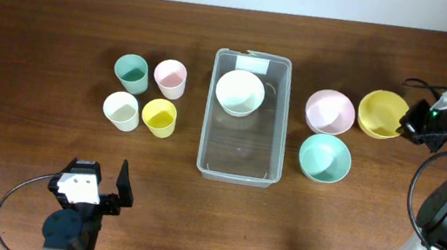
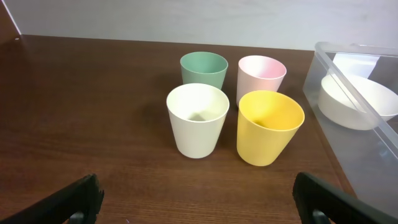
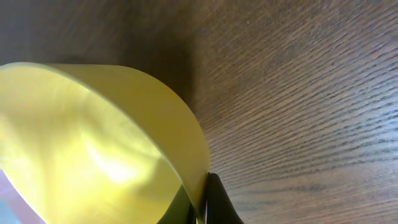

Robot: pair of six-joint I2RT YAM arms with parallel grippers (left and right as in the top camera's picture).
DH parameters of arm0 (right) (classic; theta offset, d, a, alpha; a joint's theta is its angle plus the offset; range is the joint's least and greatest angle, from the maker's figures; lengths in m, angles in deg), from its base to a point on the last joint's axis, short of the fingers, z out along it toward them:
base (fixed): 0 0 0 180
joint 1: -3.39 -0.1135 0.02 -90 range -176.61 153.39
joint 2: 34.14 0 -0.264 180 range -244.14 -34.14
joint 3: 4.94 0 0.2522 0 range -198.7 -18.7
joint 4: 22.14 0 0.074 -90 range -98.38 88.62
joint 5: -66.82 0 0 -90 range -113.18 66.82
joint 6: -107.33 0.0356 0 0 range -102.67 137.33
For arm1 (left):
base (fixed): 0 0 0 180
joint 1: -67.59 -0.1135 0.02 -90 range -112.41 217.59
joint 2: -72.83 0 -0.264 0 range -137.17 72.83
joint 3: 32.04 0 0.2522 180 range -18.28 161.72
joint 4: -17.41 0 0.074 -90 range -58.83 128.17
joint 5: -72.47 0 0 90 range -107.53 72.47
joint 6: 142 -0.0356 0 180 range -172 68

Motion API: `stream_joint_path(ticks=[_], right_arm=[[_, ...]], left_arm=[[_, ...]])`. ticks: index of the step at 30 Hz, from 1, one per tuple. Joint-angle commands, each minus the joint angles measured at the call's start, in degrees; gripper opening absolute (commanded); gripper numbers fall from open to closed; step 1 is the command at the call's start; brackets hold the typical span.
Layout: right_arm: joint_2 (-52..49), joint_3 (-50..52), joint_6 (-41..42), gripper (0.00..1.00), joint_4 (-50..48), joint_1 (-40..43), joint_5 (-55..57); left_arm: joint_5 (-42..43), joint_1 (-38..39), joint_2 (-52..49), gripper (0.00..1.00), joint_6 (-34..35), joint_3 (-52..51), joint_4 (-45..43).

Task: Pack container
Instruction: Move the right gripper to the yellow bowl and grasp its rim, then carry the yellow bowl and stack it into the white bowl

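Your right pincer (image 1: 406, 124) seems to pinch just the thin rim of the yellow bowl (image 1: 380, 112), so it could slip free before reaching the container (image 1: 235, 176) in the middle of the tabletop (image 1: 42, 47); your left pincer (image 2: 202, 208) sits spread.

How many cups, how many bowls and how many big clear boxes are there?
Cups: 4 (green cup, pink cup, white cup, yellow cup)
Bowls: 4 (white bowl, pink bowl, yellow bowl, teal bowl)
Clear container: 1
Total: 9
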Motion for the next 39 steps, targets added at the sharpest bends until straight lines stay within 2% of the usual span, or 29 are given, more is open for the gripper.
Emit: stream_joint_path(ticks=[1, 4, 6, 7, 10, 13, 16, 19, 23, 26, 30, 36, 37, 38, 39], right_arm=[[1.7, 0.2, -0.9, 0.04, 0.2, 0.3, -1.0], [2.2, 0.2, -2.5, 0.04, 0.0, 0.3, -5.1], [3.3, 0.1, -5.1, 0.04, -0.2, 0.3, -12.7], [5.1, 0.0, -5.1, 0.04, -0.2, 0.2, -19.8], [9.6, -0.2, -4.7, 0.04, 0.0, -1.5, -30.0], [14.8, -0.2, -2.9, 0.04, 0.9, -4.9, -30.8], [19.1, -0.2, -0.9, 0.04, 0.9, -10.1, -27.0], [21.2, -0.2, 1.6, 0.04, 0.8, -21.0, -14.2], [17.9, -0.2, 7.1, 0.04, -1.5, -33.9, 0.4], [14.9, -0.2, 7.8, 0.04, -5.6, -39.4, 5.8], [10.6, -0.2, 10.6, 0.04, -11.3, -43.1, 11.5], [5.9, -0.2, 12.8, 0.04, -16.5, -43.3, 9.9], [5.4, -0.2, 12.7, 0.05, -17.3, -43.3, 8.7], [5.4, -0.2, 12.0, 0.11, -17.8, -43.3, 7.9], [5.3, -0.2, 10.5, 0.26, -18.7, -43.4, 6.8]], left_arm=[[0.8, 0.2, 0.5, 1.0, -0.9, -0.3, -0.1], [0.8, 0.2, 0.5, 1.0, -0.9, -0.3, -0.1], [0.8, 0.2, 0.5, 1.0, -0.9, -0.3, -0.1], [0.8, 0.2, 0.5, 1.0, -0.9, -0.3, -0.1], [0.8, 0.2, 0.5, 1.0, -0.9, -0.3, -0.1], [0.8, 0.2, 0.5, 1.0, -0.9, -0.3, -0.1], [0.8, 0.2, 0.5, 1.0, -0.9, -0.3, -0.1], [0.8, 0.2, 0.5, 1.0, -0.9, -0.3, -0.1], [0.8, 0.2, 0.5, 1.0, -0.9, -0.3, -0.1], [0.8, 0.2, 0.5, 1.0, -0.9, -0.3, -0.1], [0.8, 0.2, 0.5, 1.0, -0.9, -0.3, -0.1], [0.8, 0.2, 0.5, 1.0, -0.9, -0.3, -0.1], [0.8, 0.2, 0.5, 1.0, -0.9, -0.3, -0.1], [0.8, 0.2, 0.5, 1.0, -0.9, -0.3, -0.1], [0.8, 0.2, 0.5, 1.0, -0.9, -0.3, -0.1]])
